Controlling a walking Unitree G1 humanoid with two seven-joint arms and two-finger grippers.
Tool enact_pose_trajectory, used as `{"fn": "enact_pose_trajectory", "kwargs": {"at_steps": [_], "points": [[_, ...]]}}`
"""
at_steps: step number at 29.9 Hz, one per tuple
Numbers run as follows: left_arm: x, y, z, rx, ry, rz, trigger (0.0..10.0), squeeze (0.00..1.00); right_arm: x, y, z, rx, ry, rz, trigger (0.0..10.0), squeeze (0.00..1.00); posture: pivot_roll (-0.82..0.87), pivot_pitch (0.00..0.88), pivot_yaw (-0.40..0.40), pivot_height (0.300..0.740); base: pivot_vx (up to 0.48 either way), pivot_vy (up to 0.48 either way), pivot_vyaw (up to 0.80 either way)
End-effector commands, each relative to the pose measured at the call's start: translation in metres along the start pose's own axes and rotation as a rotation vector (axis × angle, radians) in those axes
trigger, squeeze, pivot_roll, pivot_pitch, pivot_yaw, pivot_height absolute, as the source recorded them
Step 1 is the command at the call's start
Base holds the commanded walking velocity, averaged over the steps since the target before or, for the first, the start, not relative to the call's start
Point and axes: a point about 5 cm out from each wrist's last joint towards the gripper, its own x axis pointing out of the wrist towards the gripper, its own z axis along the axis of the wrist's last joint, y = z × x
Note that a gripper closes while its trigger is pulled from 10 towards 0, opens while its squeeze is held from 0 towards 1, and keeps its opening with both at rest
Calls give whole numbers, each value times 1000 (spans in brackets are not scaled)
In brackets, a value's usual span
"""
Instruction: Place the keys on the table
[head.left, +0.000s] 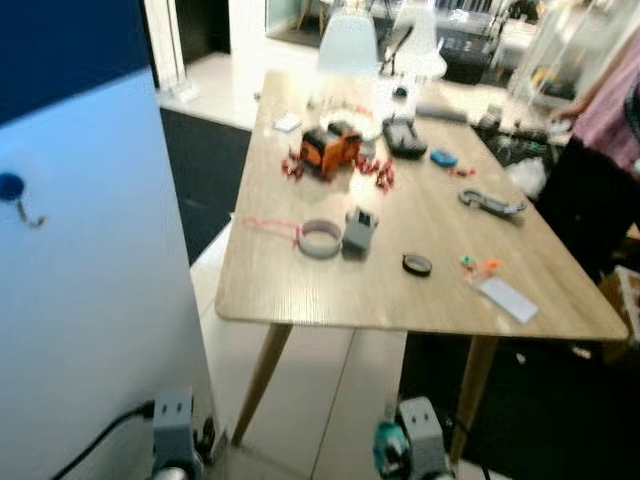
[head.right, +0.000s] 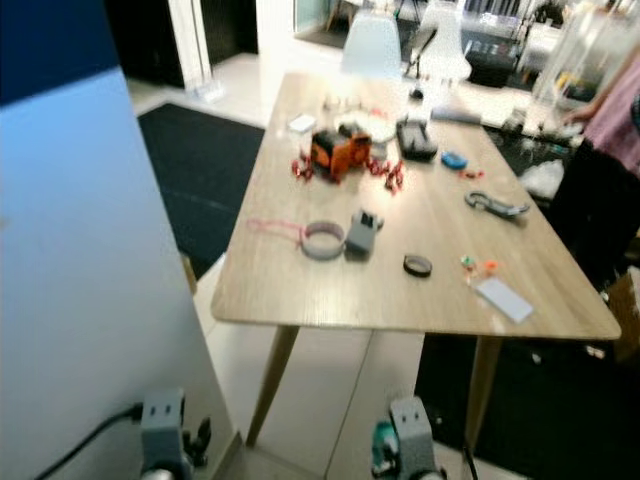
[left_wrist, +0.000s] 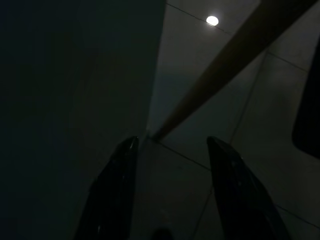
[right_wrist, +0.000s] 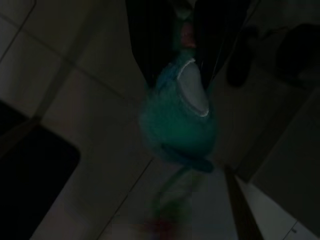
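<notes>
The keys hang from a teal fuzzy keychain (right_wrist: 177, 120) with a silvery piece on it. My right gripper (right_wrist: 186, 65) is shut on its top and hangs low over the tiled floor. In the left eye view the teal bundle (head.left: 387, 447) shows beside my right arm (head.left: 422, 432), just short of the table's near edge. The light wooden table (head.left: 290, 290) stretches away in front of me. My left gripper (left_wrist: 172, 150) hangs open near the floor by a table leg (left_wrist: 220, 75), with nothing between its fingers.
The table holds an orange toy (head.left: 330, 150), a grey tape ring (head.left: 320, 240), a small grey box (head.left: 360, 230), a black ring (head.left: 417, 264), a white card (head.left: 508, 298) and a carabiner (head.left: 492, 204). A person (head.left: 610, 110) stands at its right side. A white panel (head.left: 90, 300) rises close on my left.
</notes>
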Motion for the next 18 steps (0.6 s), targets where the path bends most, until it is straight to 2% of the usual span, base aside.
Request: {"fn": "enact_pose_trajectory", "kwargs": {"at_steps": [1,9,18], "points": [[-2,3,-2,-10,-4,10,10000,0,-3,-3,-7,3,27,-9,10000,0,43,61,-37,740,0,0,0],[-4,-1,-3,-8,-18,-46,10000,0,-3,-3,-8,3,30,-8,10000,0,44,61,-34,740,0,0,0],[-4,-4,-2,-15,-21,-75,10000,0,-3,-3,-9,7,35,-12,10000,0,38,64,-28,740,0,-373,0]]}}
